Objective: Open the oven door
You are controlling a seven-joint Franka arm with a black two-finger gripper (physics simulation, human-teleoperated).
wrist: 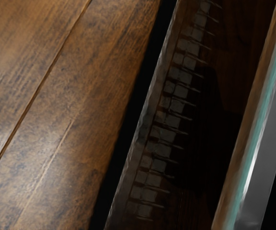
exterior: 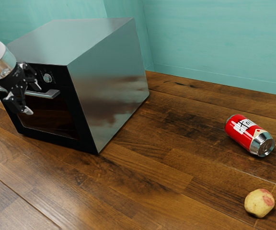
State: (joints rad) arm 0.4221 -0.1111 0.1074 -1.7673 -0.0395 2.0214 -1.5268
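Black two-finger gripper [exterior: 33, 99]: in front of the oven door, at its handle; jaws released and spread, one reaching near the bar, the other below it; whether either touches the bar, I cannot tell.
Black-framed oven door with dark glass [exterior: 51, 116]: shut, flush with the oven's front; in the wrist view, pale squares and thin strokes line up in the glass.
Silver metal bar handle [exterior: 51, 94]: across the upper part of the door.
Boxy steel oven [exterior: 107, 81]: upright on the worktop, its rear toward the worktop's edge along the wall.
Round silver knob [exterior: 47, 77]: on the black panel above the handle.
Brown wooden worktop [exterior: 143, 177]: under the oven, can and fruit.
Red-and-silver metal can [exterior: 241, 130]: on its side, closer to the wall-side edge than the fruit.
Round yellow fruit with red patches [exterior: 259, 203]: farther from that edge, near the can.
Teal wall [exterior: 219, 43]: behind the worktop.
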